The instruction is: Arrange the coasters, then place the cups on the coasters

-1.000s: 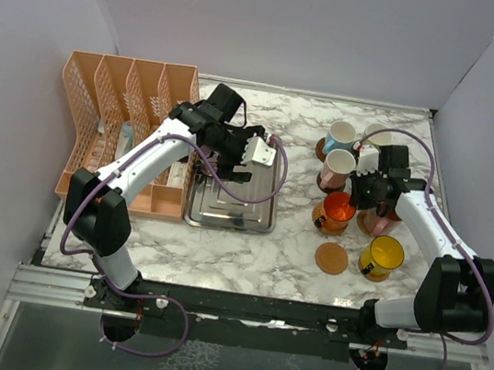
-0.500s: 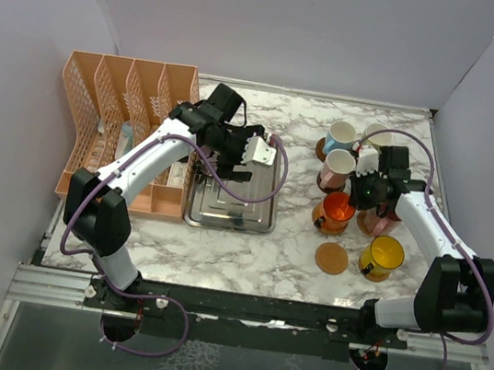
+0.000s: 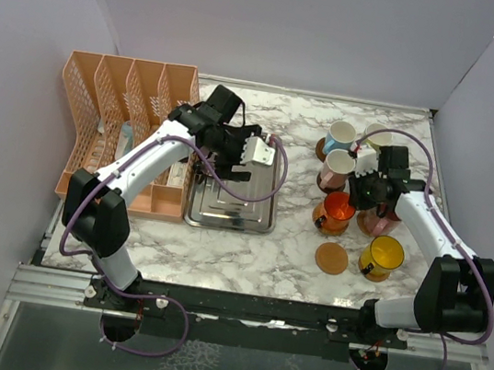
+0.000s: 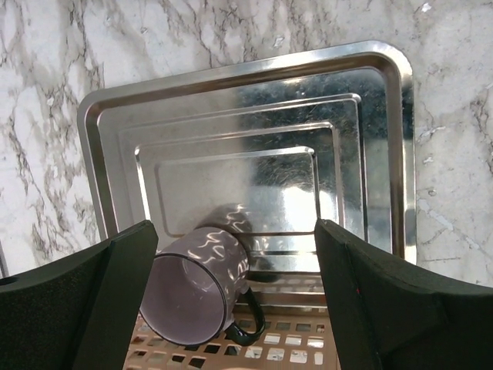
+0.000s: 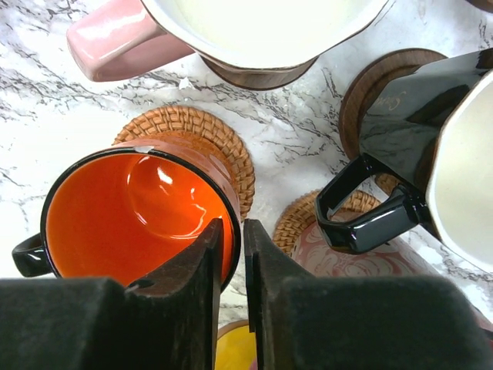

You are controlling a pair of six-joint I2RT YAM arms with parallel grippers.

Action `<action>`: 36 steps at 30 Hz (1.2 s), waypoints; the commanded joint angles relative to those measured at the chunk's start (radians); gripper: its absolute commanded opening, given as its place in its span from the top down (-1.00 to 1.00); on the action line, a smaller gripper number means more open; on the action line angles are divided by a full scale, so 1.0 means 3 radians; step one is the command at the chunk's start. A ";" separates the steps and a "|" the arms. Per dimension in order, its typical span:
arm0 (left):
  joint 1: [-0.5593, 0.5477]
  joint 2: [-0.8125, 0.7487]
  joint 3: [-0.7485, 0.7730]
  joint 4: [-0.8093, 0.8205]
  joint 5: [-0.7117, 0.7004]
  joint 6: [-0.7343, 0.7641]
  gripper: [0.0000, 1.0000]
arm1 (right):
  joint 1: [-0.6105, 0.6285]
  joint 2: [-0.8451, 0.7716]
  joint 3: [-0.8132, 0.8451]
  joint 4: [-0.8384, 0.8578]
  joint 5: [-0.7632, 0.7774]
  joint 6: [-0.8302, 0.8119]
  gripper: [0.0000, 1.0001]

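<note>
Barely anything has shifted: my right claw (image 5: 241, 231) stays astride the rim of the orange cup (image 5: 131, 216), right of the steel tray (image 4: 231, 177), jaws a slit apart; pinching or not, I cannot tell. The cup sits on its woven coaster (image 5: 192, 123), seemingly placed. My left claw (image 4: 235, 231) gapes above the tray.

The left gripper (image 3: 256, 157) hangs above the steel tray's (image 3: 229, 210) far edge.

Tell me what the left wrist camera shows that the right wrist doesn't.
Left wrist only: steel tray, purple cup standing upright at the tray's edge, open left hand. Right wrist only: orange cup on a woven coaster, pink cup and black cup on wooden coasters, right hand at the orange cup's rim. Both: marble tabletop.
</note>
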 commanded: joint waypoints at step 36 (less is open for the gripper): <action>0.0565 0.1006 0.0310 -0.0140 -0.0640 -0.0761 0.29 | -0.0010 -0.0205 0.0828 -0.0491 -0.0436 -0.0148 0.17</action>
